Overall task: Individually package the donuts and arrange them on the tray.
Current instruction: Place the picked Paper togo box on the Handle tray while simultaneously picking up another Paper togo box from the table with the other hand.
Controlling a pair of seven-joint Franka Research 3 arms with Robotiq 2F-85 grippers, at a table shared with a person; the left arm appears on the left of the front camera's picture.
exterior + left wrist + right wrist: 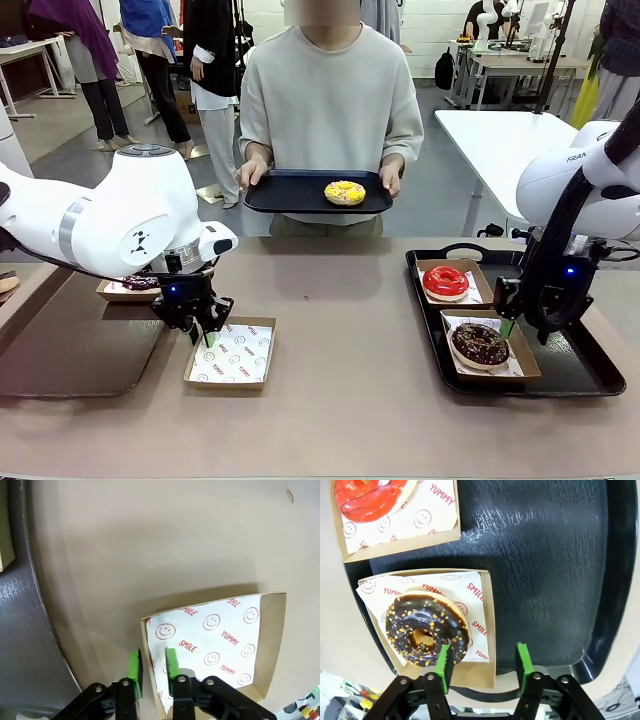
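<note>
From the front view, you will find the left gripper (207, 333) low over the table at the far-left corner of an empty paper-lined box (232, 354), its jaws drawn narrow. Behind the left arm, another box holds the chocolate donut with white and coloured sprinkles (140, 282), largely hidden by the arm. The right gripper (524, 322) hangs over the black tray (583, 372) on the right side of the table, where the red donut (445, 281) sits in the far box and the dark chocolate donut (480, 343) in the near box. The person at the far side holds a second black tray (282, 191) in both hands, with the yellow-iced donut (345, 192) lying bare on it. In the left wrist view, note the green fingertips (134, 666) standing close together astride the box's side wall (148, 666), one pad outside and one over the printed liner (whether they actually pinch the wall, you cannot tell from here). In the right wrist view, the right gripper (482, 663) stands wide open with nothing between its pads, one fingertip (443, 662) over the edge of the dark chocolate donut (427, 631) and the other over bare tray (540, 555); the red donut (370, 499) lies in its own box beyond, just beside.
</note>
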